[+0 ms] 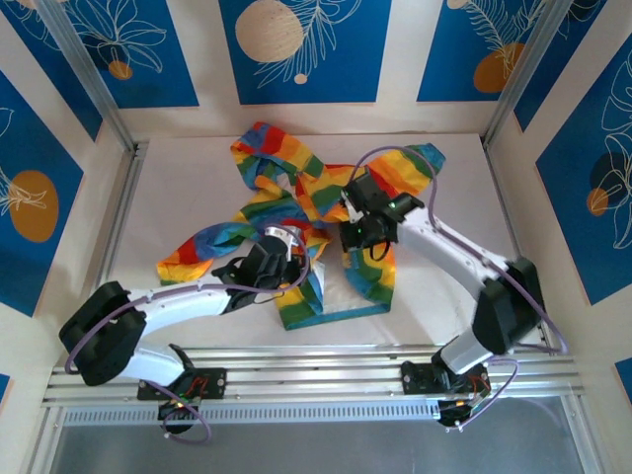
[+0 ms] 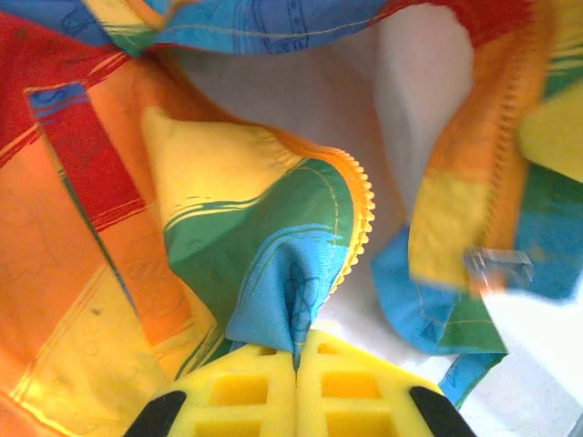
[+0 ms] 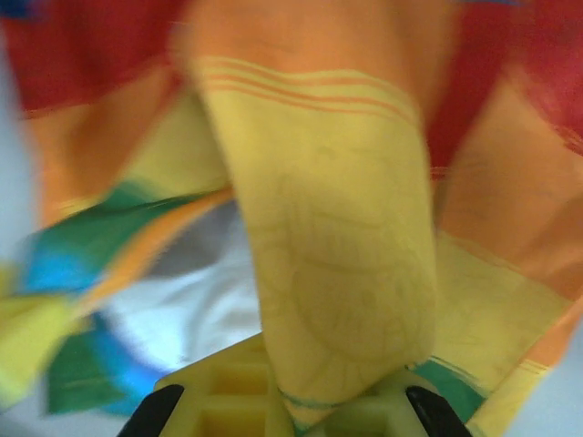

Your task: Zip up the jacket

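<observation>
**Between my two grippers: the rainbow jacket, lifted and unzipped**

Directly ahead of my left gripper (image 2: 296, 353), the jacket (image 2: 273, 237) rises in a fold of blue and green cloth. The yellow pads are closed tight on that fold, with no gap between them. Just right of the pinch, a row of orange zipper teeth (image 2: 366, 214) runs along the fabric edge. Further right hangs the other front edge, with its own line of teeth. White lining shows between the two, so the front is open. A small, blurred clear piece (image 2: 497, 266) sits on that far edge. It may be the slider, but I cannot tell.

At my right gripper (image 3: 301, 405), a yellow and orange band of cloth drops straight down between the pads, which are closed on it. This view is blurred, so I cannot tell which part of the jacket it is.

From above, the jacket (image 1: 296, 212) lies bunched on the white table (image 1: 464, 197), with both grippers buried in its middle.

I judge this step to be straightening the front. To do it well, I should draw the two toothed edges taut and parallel, side by side, without twisting the cloth. I should also make sure of the slider before reaching for it.
</observation>
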Controlling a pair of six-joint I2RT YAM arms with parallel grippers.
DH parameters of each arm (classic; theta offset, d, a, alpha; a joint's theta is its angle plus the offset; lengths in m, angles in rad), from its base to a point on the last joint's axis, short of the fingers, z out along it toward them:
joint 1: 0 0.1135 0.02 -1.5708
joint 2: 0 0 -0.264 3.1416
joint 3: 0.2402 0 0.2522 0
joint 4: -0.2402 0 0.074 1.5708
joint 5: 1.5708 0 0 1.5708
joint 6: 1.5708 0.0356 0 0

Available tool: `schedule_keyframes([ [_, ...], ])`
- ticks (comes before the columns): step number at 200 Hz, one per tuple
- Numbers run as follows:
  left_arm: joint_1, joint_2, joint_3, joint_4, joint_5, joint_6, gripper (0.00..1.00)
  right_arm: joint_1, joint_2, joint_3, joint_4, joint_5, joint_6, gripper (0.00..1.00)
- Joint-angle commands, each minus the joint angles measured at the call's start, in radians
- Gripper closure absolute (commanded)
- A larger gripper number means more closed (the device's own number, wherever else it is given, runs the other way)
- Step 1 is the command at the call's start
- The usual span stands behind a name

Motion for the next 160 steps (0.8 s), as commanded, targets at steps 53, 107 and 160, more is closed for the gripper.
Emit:
schedule_keyframes([
  [53,0.034,0.001,0.006,-0.079,0.043,-0.035,1.00,0.079,0.211,0.013,-0.039,-0.046,0.011,0.81],
  [107,0.053,0.018,0.010,-0.086,0.063,-0.030,1.00,0.080,0.213,-0.017,-0.046,-0.035,0.033,0.66],
  [160,0.060,0.055,0.022,-0.074,0.082,-0.032,1.00,0.113,0.231,-0.051,-0.024,-0.075,0.104,0.63],
])
